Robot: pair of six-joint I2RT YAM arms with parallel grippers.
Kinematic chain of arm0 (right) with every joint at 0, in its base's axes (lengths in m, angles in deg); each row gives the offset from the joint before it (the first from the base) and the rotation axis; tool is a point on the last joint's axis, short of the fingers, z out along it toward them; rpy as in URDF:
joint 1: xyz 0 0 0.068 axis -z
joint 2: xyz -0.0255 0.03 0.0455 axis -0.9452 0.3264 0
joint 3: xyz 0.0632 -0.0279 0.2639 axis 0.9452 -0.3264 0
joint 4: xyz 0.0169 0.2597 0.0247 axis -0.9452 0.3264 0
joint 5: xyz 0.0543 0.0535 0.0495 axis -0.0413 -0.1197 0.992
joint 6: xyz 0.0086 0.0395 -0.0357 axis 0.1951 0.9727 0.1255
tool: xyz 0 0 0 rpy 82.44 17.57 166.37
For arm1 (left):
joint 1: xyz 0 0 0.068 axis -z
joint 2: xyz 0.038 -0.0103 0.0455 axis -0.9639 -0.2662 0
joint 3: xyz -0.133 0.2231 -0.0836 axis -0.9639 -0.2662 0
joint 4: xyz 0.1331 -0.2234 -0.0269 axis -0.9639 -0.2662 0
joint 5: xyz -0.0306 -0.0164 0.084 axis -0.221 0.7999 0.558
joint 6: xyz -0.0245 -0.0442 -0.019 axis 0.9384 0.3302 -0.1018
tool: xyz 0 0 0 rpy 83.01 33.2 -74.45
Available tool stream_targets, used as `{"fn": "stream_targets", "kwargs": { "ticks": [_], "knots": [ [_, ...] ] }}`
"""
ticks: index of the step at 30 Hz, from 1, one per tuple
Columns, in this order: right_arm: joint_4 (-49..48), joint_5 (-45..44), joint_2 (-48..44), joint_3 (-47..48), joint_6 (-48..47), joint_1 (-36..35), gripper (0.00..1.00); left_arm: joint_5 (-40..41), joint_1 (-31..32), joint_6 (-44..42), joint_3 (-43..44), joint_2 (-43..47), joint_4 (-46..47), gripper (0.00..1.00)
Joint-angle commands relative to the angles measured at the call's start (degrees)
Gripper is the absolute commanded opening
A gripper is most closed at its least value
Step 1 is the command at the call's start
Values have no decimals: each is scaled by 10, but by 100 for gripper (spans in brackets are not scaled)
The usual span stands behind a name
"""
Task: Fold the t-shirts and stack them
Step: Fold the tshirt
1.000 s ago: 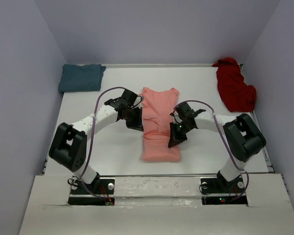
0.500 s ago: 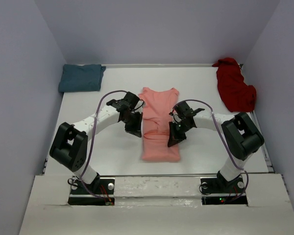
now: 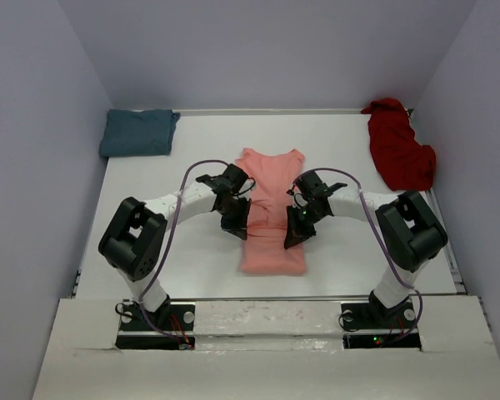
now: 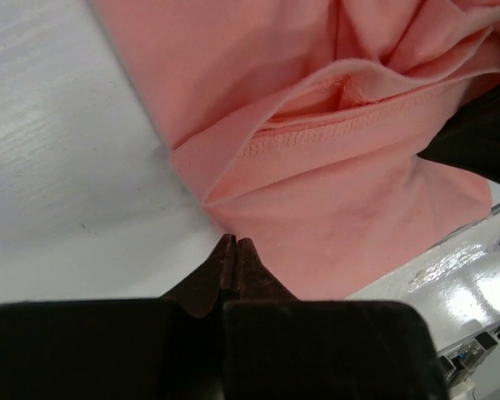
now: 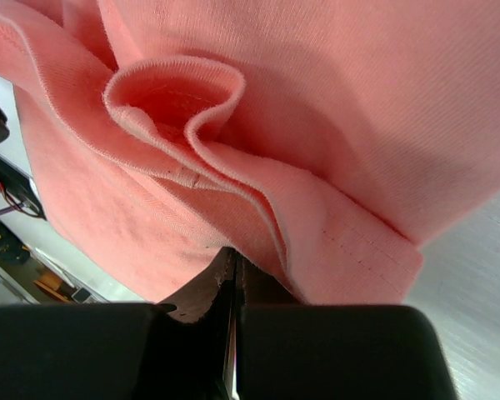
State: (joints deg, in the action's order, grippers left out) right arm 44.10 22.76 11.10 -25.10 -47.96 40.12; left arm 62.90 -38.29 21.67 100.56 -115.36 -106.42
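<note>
The task looks roughly a third done, with the second shirt in progress. The teal shirt (image 3: pixel 137 132) lies as a neat folded rectangle at the far left corner of the counter (image 3: pixel 342 142). The dark red shirt (image 3: pixel 400 154) is a crumpled heap at the far right edge, not yet folded. The salmon-pink shirt (image 3: pixel 271 179) lies in the middle between the arms, its sides already turned in so that it forms a long strip running from near to far. The strip has bunched folds across its middle and needs a crosswise fold, and nothing is stacked yet. Both arms reach inward, elbows out, wrists tipped down toward the strip's two long edges. The left hand (image 3: pixel 240 227) has its fingers pressed together, their tips at the shirt's left edge beside a stitched hem. The right hand (image 3: pixel 293 237) is likewise closed, its tips against the curled layers at the right edge. Whether either pinches a thin layer of cloth I cannot tell.
</note>
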Motion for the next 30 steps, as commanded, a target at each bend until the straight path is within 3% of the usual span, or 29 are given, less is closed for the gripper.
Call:
{"fn": "stream_targets", "kwargs": {
  "ticks": [1,14,30],
  "knots": [
    [-12,-4,-5,20,-2,-5,0,15,1,8,-4,-4,27,1],
    [-11,-7,-9,14,-1,-5,0,35,1,16,9,-36,55,1],
    [-12,-4,-5,12,-1,-5,0,92,-1,62,111,-34,60,1]
  ]
}}
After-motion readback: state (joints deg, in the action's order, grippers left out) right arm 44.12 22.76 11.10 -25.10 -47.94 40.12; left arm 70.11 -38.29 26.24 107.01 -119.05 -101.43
